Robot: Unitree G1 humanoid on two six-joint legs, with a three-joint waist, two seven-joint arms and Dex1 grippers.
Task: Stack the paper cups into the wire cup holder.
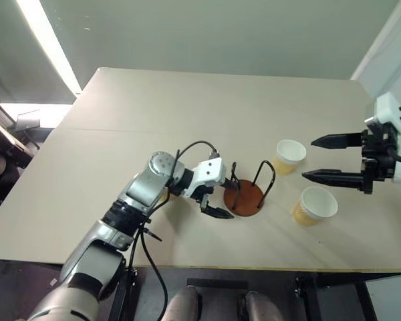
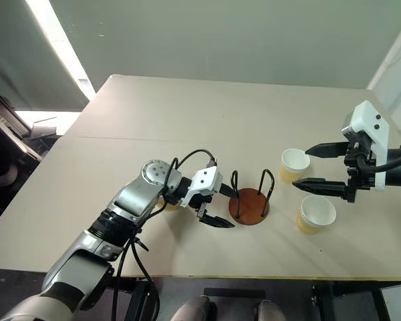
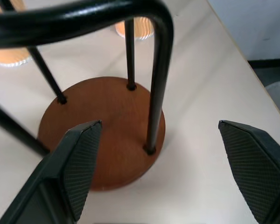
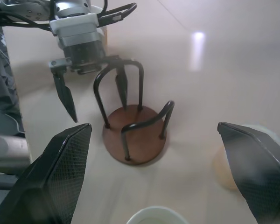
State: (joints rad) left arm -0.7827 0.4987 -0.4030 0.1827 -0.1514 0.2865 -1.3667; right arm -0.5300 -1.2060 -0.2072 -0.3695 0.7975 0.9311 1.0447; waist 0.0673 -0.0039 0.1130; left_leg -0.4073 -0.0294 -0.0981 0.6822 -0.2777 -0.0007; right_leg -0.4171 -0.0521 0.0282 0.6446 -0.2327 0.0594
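Note:
The wire cup holder [image 1: 244,195], a rust-brown disc with black wire loops, stands empty near the table's front middle. My left gripper [image 1: 223,195] is open right beside it, and one post of the nearer loop [image 3: 155,93] stands between its fingers [image 3: 79,163]. Two paper cups stand upright to the right of the holder, one farther back [image 1: 289,155] and one nearer [image 1: 314,204]. A tan sliver of a third cup [image 2: 166,201] peeks out behind my left wrist. My right gripper [image 1: 308,158] hangs open above the two cups, empty.
The beige table [image 1: 187,114] has bare room at the back and left. Its front edge runs just below the holder and its right edge lies close behind the right gripper. A black cable [image 1: 194,146] loops over my left wrist.

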